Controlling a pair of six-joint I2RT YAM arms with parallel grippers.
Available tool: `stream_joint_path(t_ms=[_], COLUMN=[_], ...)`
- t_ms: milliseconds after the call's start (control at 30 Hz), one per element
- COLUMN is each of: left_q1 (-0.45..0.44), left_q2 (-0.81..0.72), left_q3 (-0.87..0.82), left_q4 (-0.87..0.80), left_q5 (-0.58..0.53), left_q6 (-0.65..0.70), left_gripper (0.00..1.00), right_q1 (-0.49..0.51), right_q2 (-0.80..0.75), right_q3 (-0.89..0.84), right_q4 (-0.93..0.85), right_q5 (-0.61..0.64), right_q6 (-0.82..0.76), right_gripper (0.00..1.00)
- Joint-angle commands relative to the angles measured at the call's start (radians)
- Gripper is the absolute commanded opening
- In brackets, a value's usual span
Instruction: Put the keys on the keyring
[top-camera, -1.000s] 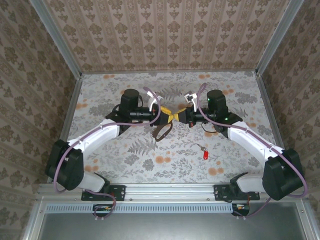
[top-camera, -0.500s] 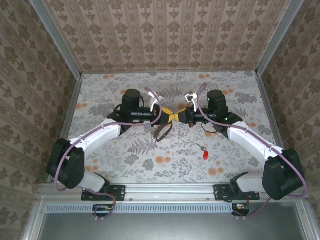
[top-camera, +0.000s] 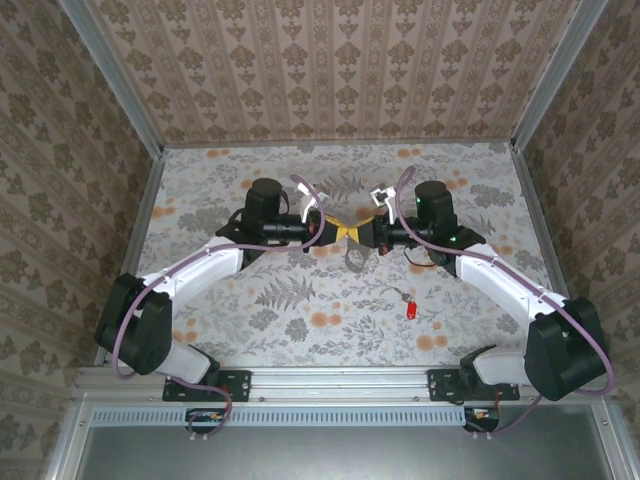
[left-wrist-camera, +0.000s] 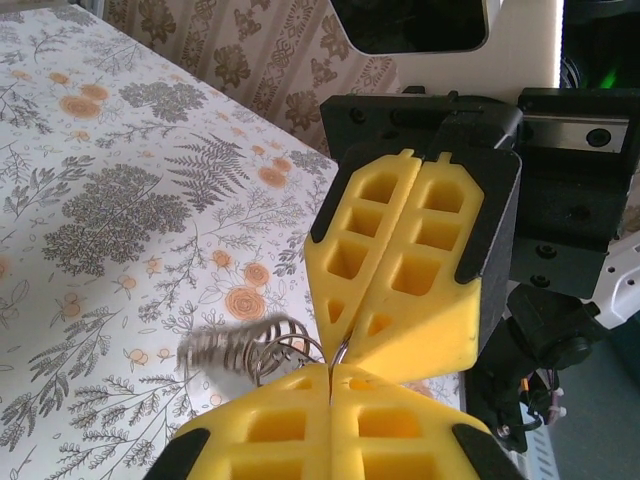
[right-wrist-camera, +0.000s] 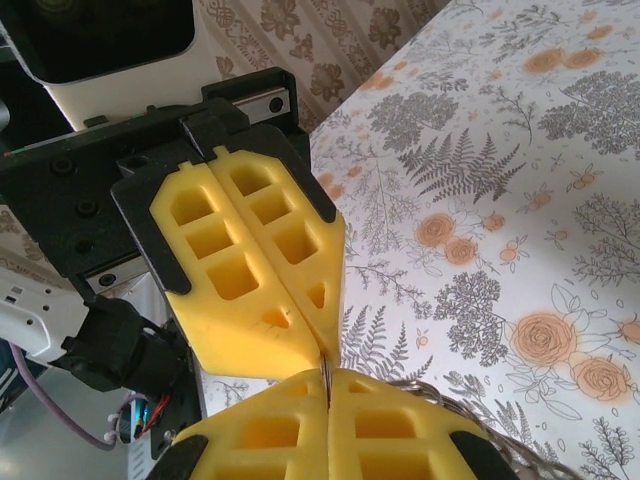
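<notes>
My left gripper (top-camera: 337, 231) and right gripper (top-camera: 357, 233) meet tip to tip above the middle of the table. Both are shut on the keyring (top-camera: 355, 258), a greyish loop that hangs just below them. In the left wrist view my fingers (left-wrist-camera: 400, 420) pinch a thin metal wire, and the rest of the keyring (left-wrist-camera: 235, 348) dangles blurred to the left. In the right wrist view my fingers (right-wrist-camera: 400, 430) clamp the same wire, whose loops (right-wrist-camera: 480, 420) run off to the lower right. The keys (top-camera: 408, 305), silvery with a red end, lie on the table near the right forearm, apart from both grippers.
The floral tablecloth (top-camera: 300, 300) is bordered by patterned walls at the back and sides and a metal rail (top-camera: 330, 380) along the near edge. Purple cables (top-camera: 305, 190) loop over both wrists.
The left gripper has closed on the keyring. The hanging loop has swung from lower left to directly under the touching fingertips. The keys have not moved.
</notes>
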Motion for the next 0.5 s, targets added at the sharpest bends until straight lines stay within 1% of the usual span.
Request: stream_joint_path(t_ms=[0,233,467], left_q1=[-0.024,-0.024,-0.024], left_q2=[0.012,0.030,0.029], left_q3=[0.017,0.013,0.001], left_q4=[0.051,0.072,0.085], left_q5=[0.055,0.058,0.086], left_q6=[0.005,-0.006,-0.009], left_gripper=[0.00,0.00,0.15], right_q1=[-0.004,-0.006,-0.006], right_q2=[0.018,0.050,0.055], right_q3=[-0.026,-0.059,-0.070], right_q4=[0.081,0.152,0.184], right_q5=[0.028,0.025,0.002], right_q6=[0.028,0.066,0.083], right_gripper=[0.00,0.00,0.00])
